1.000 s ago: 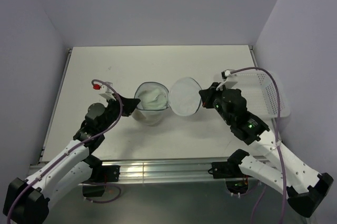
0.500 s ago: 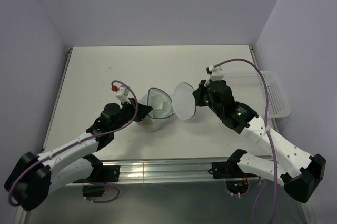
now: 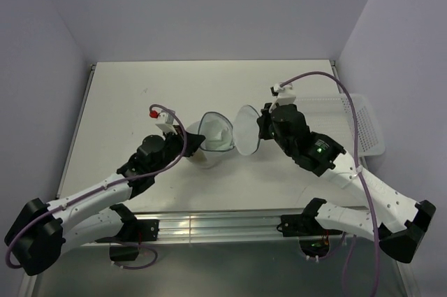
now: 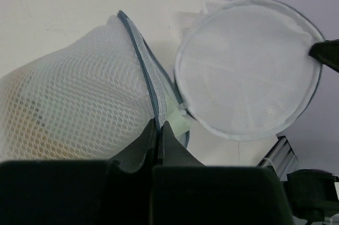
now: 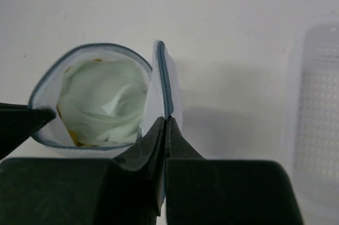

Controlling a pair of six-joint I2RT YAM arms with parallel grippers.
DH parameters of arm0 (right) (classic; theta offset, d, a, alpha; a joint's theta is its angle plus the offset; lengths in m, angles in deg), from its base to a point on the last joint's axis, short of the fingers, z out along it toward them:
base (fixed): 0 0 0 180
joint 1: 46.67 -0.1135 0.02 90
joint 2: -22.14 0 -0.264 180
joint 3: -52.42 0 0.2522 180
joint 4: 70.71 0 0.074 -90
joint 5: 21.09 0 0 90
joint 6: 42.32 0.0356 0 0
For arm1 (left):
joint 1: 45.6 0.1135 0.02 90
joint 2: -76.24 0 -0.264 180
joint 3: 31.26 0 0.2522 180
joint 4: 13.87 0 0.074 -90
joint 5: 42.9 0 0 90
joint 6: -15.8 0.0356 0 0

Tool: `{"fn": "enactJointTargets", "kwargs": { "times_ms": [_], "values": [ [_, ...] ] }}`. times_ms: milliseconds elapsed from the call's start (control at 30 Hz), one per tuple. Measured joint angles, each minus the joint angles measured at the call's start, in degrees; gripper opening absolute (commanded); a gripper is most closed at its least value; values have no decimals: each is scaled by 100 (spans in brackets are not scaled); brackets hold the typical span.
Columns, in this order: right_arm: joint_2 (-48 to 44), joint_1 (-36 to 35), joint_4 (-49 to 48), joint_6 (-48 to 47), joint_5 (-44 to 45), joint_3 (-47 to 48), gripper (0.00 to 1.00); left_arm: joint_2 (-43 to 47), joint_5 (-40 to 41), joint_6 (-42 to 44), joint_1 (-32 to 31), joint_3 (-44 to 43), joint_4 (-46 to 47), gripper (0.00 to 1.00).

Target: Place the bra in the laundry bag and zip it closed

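Bra (image 5: 100,98) already inside laundry bag (image 4: 79,114). Left gripper (image 4: 159,127) clamped on bag rim, right gripper (image 5: 166,122) clamped on lid (image 4: 246,66) edge. Lid open; closing and zipping left.

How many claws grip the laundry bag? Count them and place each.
2. The left claw pinches the zipper rim of the laundry bag half holding the bra; the right claw pinches the open lid half's rim.
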Motion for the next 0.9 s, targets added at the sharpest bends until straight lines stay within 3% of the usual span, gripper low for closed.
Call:
{"fn": "enactJointTargets", "kwargs": {
  "times_ms": [133, 300, 400, 433, 500, 533, 567, 633, 700, 833, 900],
  "values": [
    [-83, -35, 415, -33, 236, 212, 0, -52, 42, -2, 0, 166, 170, 0],
    [468, -422, 525, 20, 330, 780, 0, -461, 37, -7, 0, 461, 544, 0],
    [1244, -813, 358, 101, 214, 1355, 23, -560, 85, 13, 0, 619, 732, 0],
    [1541, -914, 243, 136, 76, 1534, 40, -557, 103, 13, 0, 662, 767, 0],
    [2192, -1062, -15, 221, -269, 1915, 58, -485, 153, 15, 0, 765, 844, 0],
    [2424, -1106, -144, 223, -411, 2004, 72, -404, 186, 15, 0, 833, 863, 0],
    [2599, -1145, -258, 251, -542, 2011, 77, -286, 229, 13, 0, 920, 890, 0],
    [2719, -1143, -306, 245, -717, 1886, 78, -17, 306, 15, 7, 1093, 918, 0],
    [2597, -1056, -374, 275, -826, 1652, 71, 173, 363, 11, 37, 1215, 925, 0],
    [1873, -601, -695, 389, -890, 918, 60, 214, 313, -13, 210, 1255, 927, 0],
    [1467, -256, -1008, 505, -984, 402, 58, 223, 236, -31, 341, 1268, 949, 0]
  ]
}}
